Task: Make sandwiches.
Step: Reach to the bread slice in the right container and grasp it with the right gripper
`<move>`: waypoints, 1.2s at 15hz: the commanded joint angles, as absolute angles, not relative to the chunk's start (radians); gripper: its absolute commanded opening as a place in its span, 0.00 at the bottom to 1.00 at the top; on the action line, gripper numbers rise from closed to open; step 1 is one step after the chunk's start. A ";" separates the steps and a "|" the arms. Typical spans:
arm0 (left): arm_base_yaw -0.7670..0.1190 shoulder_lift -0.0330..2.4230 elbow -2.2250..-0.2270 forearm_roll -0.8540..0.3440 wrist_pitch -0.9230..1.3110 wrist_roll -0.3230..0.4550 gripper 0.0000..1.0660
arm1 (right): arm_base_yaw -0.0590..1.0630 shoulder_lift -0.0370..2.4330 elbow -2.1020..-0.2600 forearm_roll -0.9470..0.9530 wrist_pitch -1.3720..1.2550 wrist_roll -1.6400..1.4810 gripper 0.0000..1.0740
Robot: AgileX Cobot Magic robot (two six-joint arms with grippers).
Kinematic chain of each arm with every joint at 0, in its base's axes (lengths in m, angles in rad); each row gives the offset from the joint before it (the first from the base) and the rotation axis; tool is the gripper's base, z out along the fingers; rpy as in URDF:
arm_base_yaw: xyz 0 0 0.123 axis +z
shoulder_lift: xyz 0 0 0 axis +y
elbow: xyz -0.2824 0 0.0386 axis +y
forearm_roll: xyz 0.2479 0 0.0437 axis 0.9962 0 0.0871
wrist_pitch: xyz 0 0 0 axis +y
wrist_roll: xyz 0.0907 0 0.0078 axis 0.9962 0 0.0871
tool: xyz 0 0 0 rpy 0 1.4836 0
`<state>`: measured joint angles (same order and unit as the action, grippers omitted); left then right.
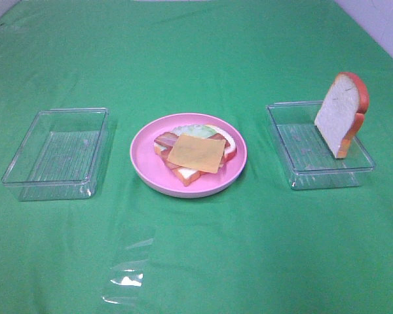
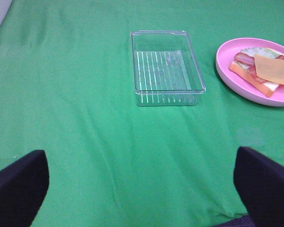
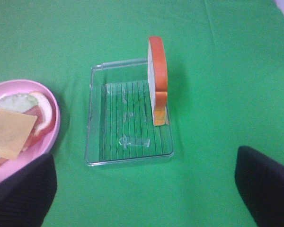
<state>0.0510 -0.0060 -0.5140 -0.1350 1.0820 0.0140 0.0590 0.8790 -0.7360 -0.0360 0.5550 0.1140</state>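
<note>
Open-faced sandwich (image 1: 195, 154) on pink plate (image 1: 144, 163), green counter (image 1: 196, 248).
Bread slice (image 1: 340, 114) upright in right tray (image 1: 295, 173); both hands (image 2: 142, 189) (image 3: 146, 189) released, empty.

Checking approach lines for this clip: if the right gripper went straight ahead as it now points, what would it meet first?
Probably the clear tray, near wall first, with the bread slice standing on edge at its far side. Depth is uncertain; the open right gripper might meet cloth sooner.

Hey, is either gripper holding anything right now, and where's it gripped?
Nothing is held. The left gripper and right gripper are both open and empty above the cloth.
</note>
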 commanded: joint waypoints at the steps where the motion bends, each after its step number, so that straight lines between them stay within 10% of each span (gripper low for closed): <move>1: 0.050 -0.025 -0.515 -0.139 1.077 0.009 0.92 | 0.054 1.067 -0.860 -0.071 0.636 0.111 0.91; 15: 0.050 -0.025 -0.515 -0.136 1.077 0.009 0.92 | 0.054 1.881 -1.407 -0.047 0.718 0.000 0.88; 18: 0.050 -0.025 -0.515 -0.136 1.077 0.010 0.92 | 0.054 1.932 -1.407 -0.044 0.696 0.000 0.64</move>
<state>0.0510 -0.0060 -0.5140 -0.1350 1.0820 0.0140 0.0590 1.9320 -1.3980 -0.0440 0.7080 0.0120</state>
